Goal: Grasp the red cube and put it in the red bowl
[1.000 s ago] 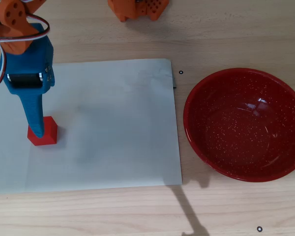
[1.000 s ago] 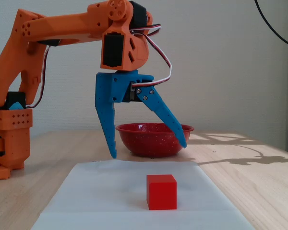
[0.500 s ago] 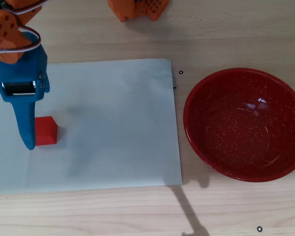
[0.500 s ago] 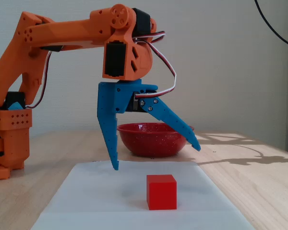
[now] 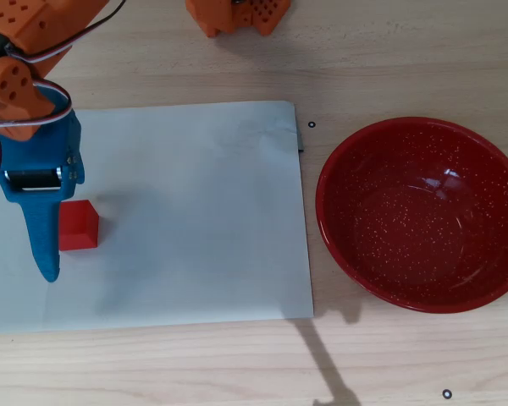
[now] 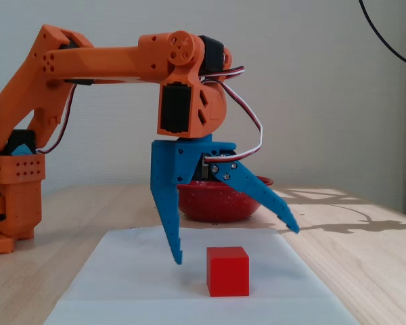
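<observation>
The red cube (image 6: 228, 271) sits on the white paper (image 5: 195, 211), not grabbed yet. The end effector (image 6: 233, 245) hangs just above the cube, wide apart. The red bowl (image 5: 421, 289) is empty.

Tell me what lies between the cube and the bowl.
Nothing stands there. In the overhead view, only bare white paper and a strip of wooden table separate the cube from the bowl.

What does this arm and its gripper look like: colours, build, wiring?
The arm is orange printed plastic with black motors set in its joints. The gripper is blue, its jaws two long tapered fingers. Thin red, white and black cables loop between the joints. No markings are legible.
</observation>
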